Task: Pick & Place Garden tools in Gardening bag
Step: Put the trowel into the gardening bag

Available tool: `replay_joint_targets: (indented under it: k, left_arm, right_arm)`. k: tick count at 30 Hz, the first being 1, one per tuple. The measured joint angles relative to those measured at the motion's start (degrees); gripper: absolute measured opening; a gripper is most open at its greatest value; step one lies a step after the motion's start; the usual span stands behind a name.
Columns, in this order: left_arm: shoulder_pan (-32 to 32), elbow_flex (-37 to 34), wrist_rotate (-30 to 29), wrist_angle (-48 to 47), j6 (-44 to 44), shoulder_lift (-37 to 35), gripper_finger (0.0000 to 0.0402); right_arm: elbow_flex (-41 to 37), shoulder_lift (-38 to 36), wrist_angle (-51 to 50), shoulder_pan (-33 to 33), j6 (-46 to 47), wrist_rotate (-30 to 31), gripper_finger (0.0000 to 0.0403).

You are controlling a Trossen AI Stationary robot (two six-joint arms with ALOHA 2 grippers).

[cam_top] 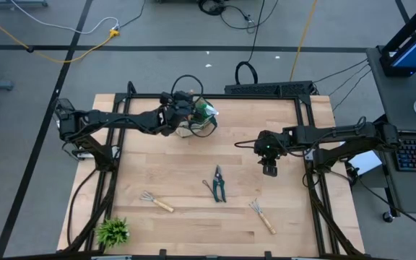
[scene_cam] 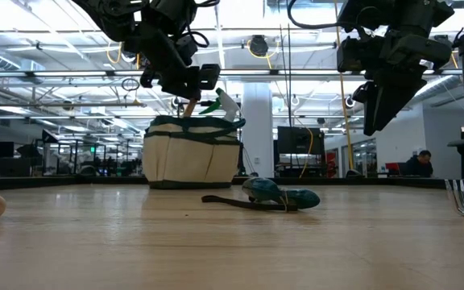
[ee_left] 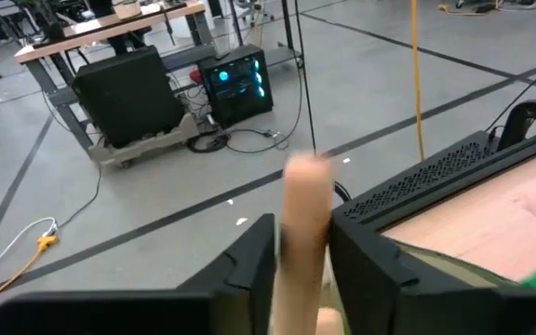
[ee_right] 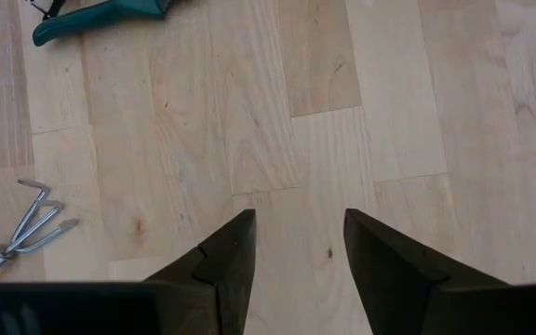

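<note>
The beige gardening bag (cam_top: 192, 123) (scene_cam: 192, 153) stands at the table's far middle, with a green spray bottle (cam_top: 205, 111) (scene_cam: 220, 105) sticking out of its top. My left gripper (cam_top: 180, 114) (scene_cam: 185, 84) (ee_left: 303, 256) is over the bag, shut on a wooden-handled tool (ee_left: 305, 223). My right gripper (cam_top: 269, 170) (ee_right: 298, 244) hangs open above bare table at the right, touching nothing. Pruning shears (cam_top: 219, 184) (scene_cam: 280, 196) and two hand rakes (cam_top: 156, 201) (cam_top: 262, 215) lie flat on the table. My left gripper has the tool's wooden handle (ee_left: 307, 200) between its two fingers (ee_left: 249, 270), with the handle's free end reaching past the fingertips. The fingers come nearly level from the table's left, across the handle. The handle (scene_cam: 190, 109) runs down into the bag's open top; its lower end is hidden inside.
A small leafy plant (cam_top: 113, 231) sits at the near left corner. A black perforated box (cam_top: 269, 89) lies along the far edge to the right of the bag. Bare wood spreads between the bag and the tools lying nearer.
</note>
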Motion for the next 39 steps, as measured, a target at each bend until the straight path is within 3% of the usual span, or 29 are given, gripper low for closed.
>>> replay_joint_targets:
  k: [7,15,22,28,33,39]
  left_arm:
    - [0.0,0.0,0.0,0.0,-2.8,0.0,0.0168]
    - [-0.2,0.0,0.0,0.1,-1.8,0.0,0.0205]
    - [-0.3,0.0,0.0,1.1,-1.0,-0.9,0.0207]
    - [-0.3,0.0,0.1,12.2,5.2,-4.3,0.0207]
    - [3.1,0.0,7.4,24.2,11.0,-4.6,0.0205]
    - [7.6,1.9,13.7,20.9,7.9,-2.8,0.0164]
  right_arm:
    - [0.0,0.0,0.0,0.0,0.0,-0.2,0.0155]
    - [0.0,0.0,0.0,0.0,0.0,-0.2,0.0155]
    - [0.0,0.0,0.0,0.0,0.0,-0.2,0.0155]
    - [0.0,0.0,-0.1,0.0,0.0,-0.2,0.0155]
    - [0.0,0.0,-0.1,0.0,0.0,-0.2,0.0155]
    - [0.0,0.0,0.0,0.0,0.0,-0.2,0.0155]
